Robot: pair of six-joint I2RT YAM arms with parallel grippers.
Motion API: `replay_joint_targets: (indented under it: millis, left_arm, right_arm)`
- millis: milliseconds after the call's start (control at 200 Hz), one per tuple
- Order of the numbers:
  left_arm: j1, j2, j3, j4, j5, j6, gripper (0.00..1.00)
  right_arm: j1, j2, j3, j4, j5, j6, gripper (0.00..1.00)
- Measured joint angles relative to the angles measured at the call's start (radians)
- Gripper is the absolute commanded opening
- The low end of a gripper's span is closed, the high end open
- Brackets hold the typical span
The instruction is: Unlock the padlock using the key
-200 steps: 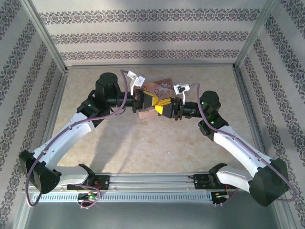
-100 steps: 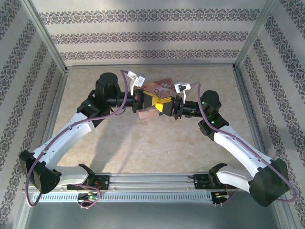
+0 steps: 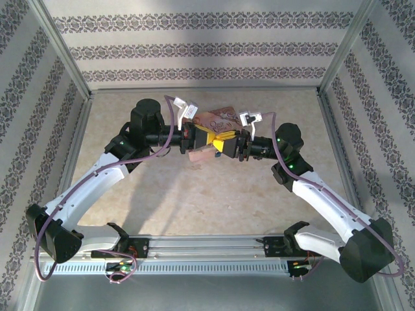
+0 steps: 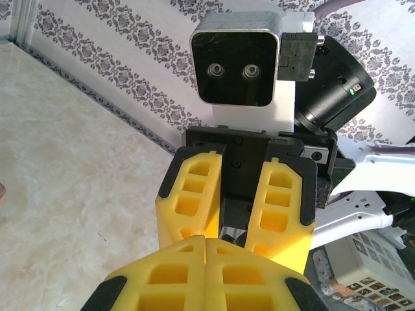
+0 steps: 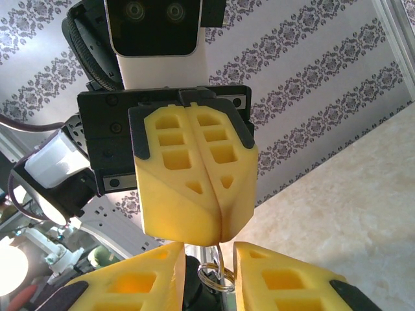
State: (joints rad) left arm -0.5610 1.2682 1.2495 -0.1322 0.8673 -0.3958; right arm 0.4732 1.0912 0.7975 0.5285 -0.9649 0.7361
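The two arms are met nose to nose above the far middle of the table (image 3: 194,201), just near of the pink tin (image 3: 219,118). The left gripper (image 5: 216,230) is pressed fully together, and a key ring (image 5: 211,277) is seen dangling right at its tips, so the key is judged to be pinched there, though its blade is hidden. The right gripper (image 5: 209,262) is held with its fingers (image 5: 285,282) a narrow gap apart, and the ring hangs into that gap. Whether anything is clamped there cannot be told. The padlock itself cannot be made out. Only a dark shape is glimpsed low in that gap, and it is judged to be background behind the ring.

The step in hand is judged to be a handover, with the open right gripper brought to the key ring held by the left. What is called for next is a closing of the right gripper on the key or its ring, then a release by the left gripper.

Against the earlier frames, the right gripper is found rolled a little and nudged slightly farther. The left arm and the pink piece (image 3: 200,154) below the grippers are found unmoved.
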Motion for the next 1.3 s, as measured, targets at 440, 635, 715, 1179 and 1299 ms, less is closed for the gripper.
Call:
replay_joint_targets:
  millis: [440,635,715,1179,1299]
  left_arm:
    - [0.000,0.000,-0.002,-0.004,-0.007,0.000,0.00]
    - [0.000,0.000,-0.002,-0.004,-0.007,0.000,0.00]
    - [0.000,0.000,-0.002,-0.004,-0.007,0.000,0.00]
    - [0.000,0.000,-0.002,-0.015,-0.007,0.000,0.00]
    - [0.000,0.001,-0.002,-0.018,-0.008,0.000,0.00]
  right_arm:
    - [0.009,0.015,0.000,0.000,0.000,-0.001,0.25]
    - [0.009,0.018,0.000,-0.001,0.005,-0.002,0.31]
    - [0.009,0.018,0.000,-0.003,0.006,-0.002,0.30]
    - [0.032,0.034,0.000,-0.013,0.006,-0.006,0.25]
    - [0.034,0.036,0.000,-0.018,0.007,-0.009,0.23]
